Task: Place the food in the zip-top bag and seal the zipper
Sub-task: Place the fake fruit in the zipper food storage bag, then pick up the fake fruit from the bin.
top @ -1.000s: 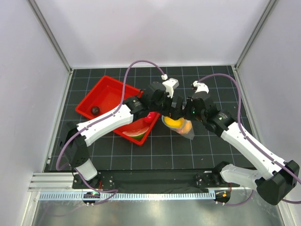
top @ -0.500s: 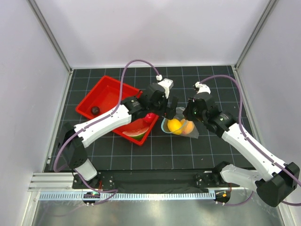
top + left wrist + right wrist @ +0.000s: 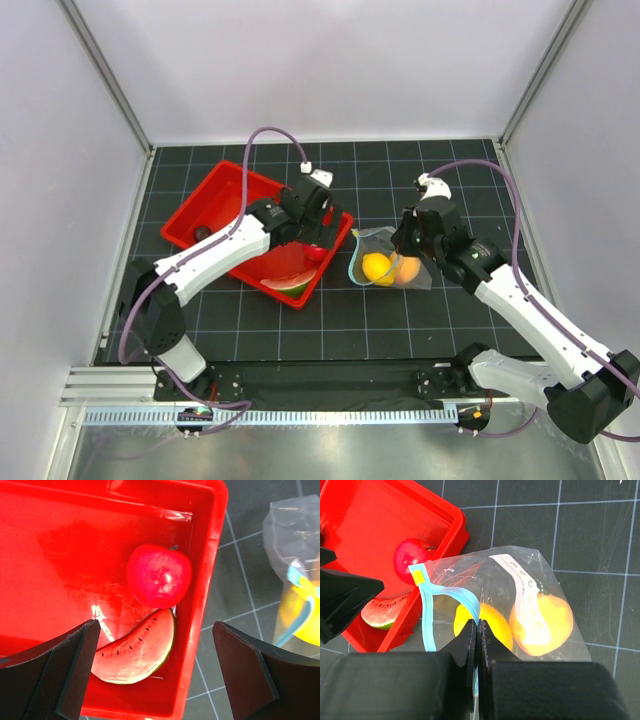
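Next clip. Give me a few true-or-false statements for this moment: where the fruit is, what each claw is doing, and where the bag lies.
1. The lemon and the orange are inside the bag. True.
2. The apple is in the bag. False: it lies in the red tray, next to the watermelon wedge.
3. The left claw is open and empty above the tray. True.
4. The right claw is open and clear of the bag. False: it is shut on the bag's mouth edge, by the blue strip.
5. The bag lies inside the tray. False: it is on the black mat beside the tray.
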`<state>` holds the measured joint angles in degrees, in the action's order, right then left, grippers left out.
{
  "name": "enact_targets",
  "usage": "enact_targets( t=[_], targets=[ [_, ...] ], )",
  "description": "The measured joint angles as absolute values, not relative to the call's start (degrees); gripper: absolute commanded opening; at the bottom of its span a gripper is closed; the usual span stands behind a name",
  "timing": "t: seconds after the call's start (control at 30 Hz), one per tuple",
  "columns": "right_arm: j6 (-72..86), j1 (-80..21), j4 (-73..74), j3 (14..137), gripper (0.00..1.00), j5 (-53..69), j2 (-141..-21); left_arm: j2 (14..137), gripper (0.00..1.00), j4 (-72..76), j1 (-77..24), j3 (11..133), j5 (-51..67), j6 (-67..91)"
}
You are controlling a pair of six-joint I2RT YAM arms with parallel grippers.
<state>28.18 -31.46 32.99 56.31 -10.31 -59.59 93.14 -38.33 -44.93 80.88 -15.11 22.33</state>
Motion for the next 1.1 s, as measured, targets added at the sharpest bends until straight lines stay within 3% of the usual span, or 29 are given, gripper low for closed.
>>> enact_targets(
  t=[0.83,1.07,1.1],
  targets=[
    [27.7,-31.4,33.0,55.9,0.01,-10.3,-59.6,108.3,0.91,-35.2,-40.2,81.6,-12.3,22.0],
    [27.7,-31.4,33.0,55.6,0.01,-10.3,-59.6,110.8,0.95,-34.2,-39.3,82.9,-10.3,21.6],
    [27.7,-31.4,33.0,55.6,0.01,-10.3,-59.6,111.2,0.91,-34.1,-39.2,83.4,-10.0,21.6]
  ],
)
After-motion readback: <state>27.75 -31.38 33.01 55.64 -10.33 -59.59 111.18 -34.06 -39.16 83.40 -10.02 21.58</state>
